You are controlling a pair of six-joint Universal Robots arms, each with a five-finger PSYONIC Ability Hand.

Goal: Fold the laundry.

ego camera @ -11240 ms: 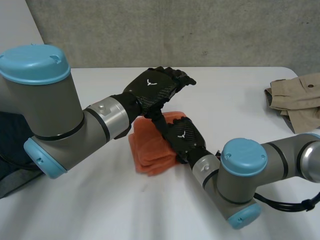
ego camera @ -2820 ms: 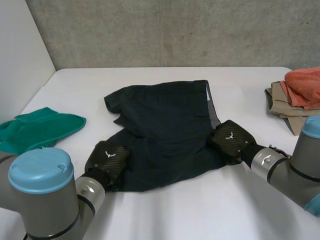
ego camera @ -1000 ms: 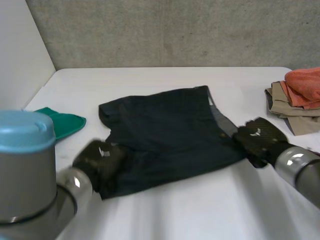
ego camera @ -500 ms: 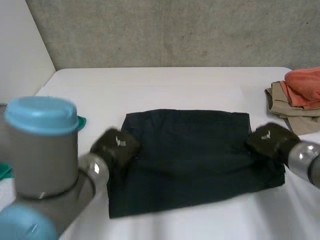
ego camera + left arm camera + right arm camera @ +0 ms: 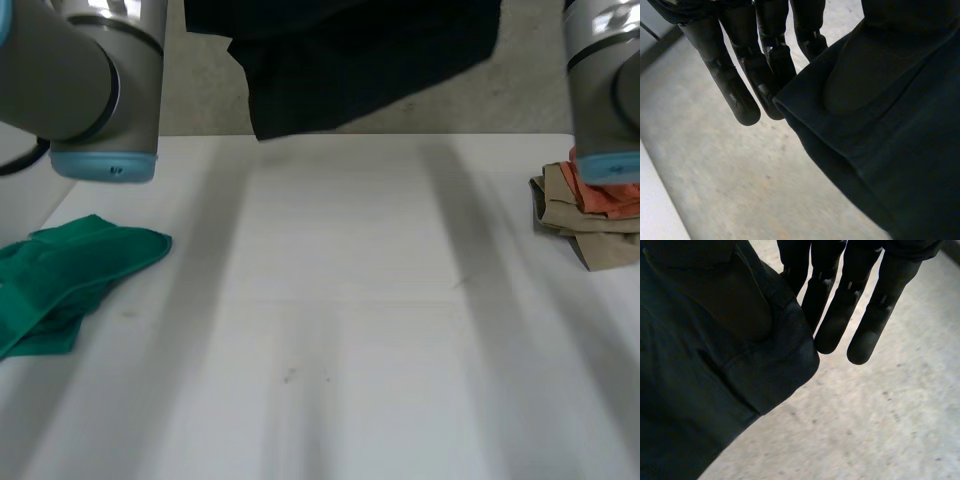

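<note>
A crumpled green cloth (image 5: 70, 270) lies at the left of the white table (image 5: 340, 330). The left hand (image 5: 722, 75) pinches a corner of the dark navy fabric garment (image 5: 360, 60) between straight fingers and thumb (on top of the fabric). The garment hangs above the table's far side. The right hand (image 5: 840, 315) pinches another corner likewise. A folded beige and orange clothes pile (image 5: 590, 225) sits at the right.

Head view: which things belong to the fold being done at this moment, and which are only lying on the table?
In hand: dark garment, held up above the white table; left hand and right hand, each pinching its edge.
Lying about: green cloth, crumpled; orange cloth on the beige garment.
</note>
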